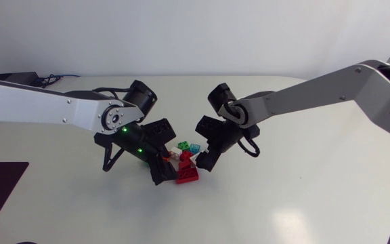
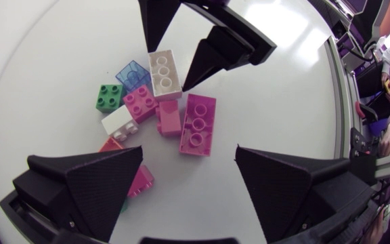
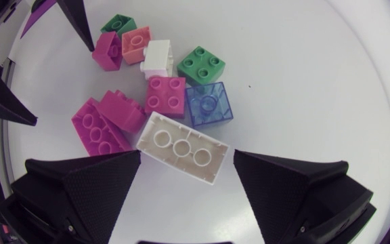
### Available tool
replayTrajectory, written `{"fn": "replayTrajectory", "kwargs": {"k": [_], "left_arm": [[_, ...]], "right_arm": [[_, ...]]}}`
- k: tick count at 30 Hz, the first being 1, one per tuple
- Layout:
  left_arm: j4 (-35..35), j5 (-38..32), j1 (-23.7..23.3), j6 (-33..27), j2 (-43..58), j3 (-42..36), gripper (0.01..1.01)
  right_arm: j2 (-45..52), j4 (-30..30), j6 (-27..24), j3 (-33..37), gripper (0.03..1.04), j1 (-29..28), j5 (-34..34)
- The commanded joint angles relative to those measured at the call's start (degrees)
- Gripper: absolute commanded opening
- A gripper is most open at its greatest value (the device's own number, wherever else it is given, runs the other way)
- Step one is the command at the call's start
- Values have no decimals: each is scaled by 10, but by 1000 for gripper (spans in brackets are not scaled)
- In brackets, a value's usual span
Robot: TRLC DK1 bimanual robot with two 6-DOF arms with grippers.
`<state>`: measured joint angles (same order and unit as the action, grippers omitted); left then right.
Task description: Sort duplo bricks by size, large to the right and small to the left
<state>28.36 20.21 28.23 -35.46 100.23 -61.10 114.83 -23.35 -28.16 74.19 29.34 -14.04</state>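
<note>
Both arms meet over a heap of bricks on the table (image 1: 303, 196). The right gripper (image 3: 187, 193) is released, spread wide around the long white brick (image 3: 181, 148), which lies flat between its fingers with a sliver of table showing at one tip. A square pink brick (image 3: 166, 95) and a clear blue brick (image 3: 208, 105) touch the white brick, and a green brick (image 3: 202, 64) sits just past the blue one. The left gripper (image 2: 189, 186) faces the white brick from across the heap, also released and holding nothing.

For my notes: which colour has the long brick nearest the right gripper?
White long plastic brick; best in right wrist view.
</note>
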Motion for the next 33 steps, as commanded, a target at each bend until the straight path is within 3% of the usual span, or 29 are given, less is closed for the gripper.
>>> {"fn": "replayTrajectory", "kwargs": {"k": [1, 5, 9, 12, 14, 15, 20, 26, 27, 28, 30, 33], "left_arm": [[12, 5, -6, -22, 12, -9, 957], [17, 2, -25, -31, 13, -9, 957], [23, -6, -36, -36, 19, -9, 956], [26, -8, -42, -38, 20, -8, 956], [29, -8, -45, -44, 22, -8, 956], [30, -8, -48, -44, 23, -9, 956], [38, -8, -66, -56, 22, -9, 956], [51, -7, -83, -75, 18, -8, 956], [51, -7, -85, -76, 16, -8, 956], [51, -7, -85, -77, 16, -8, 956], [51, -7, -88, -78, 15, -8, 956], [51, -7, -91, -80, 13, -7, 956]], "right_arm": [[17, -11, -15, 12, 992, 8, 7], [21, -13, -14, 13, 982, 13, 16], [26, -21, -11, 20, 846, 15, 17], [32, -27, -12, 22, 679, 19, 17], [32, -24, -14, 19, 459, 20, 17], [32, -24, -15, 20, 397, 20, 16], [29, -33, -19, 22, 362, 23, 16], [23, -13, -15, 16, 362, 22, 27], [25, -13, -15, 19, 410, 22, 35], [25, -13, -14, 23, 554, 24, 38], [26, -19, -14, 32, 744, 32, 38], [29, -24, -14, 49, 825, 46, 40]]}}
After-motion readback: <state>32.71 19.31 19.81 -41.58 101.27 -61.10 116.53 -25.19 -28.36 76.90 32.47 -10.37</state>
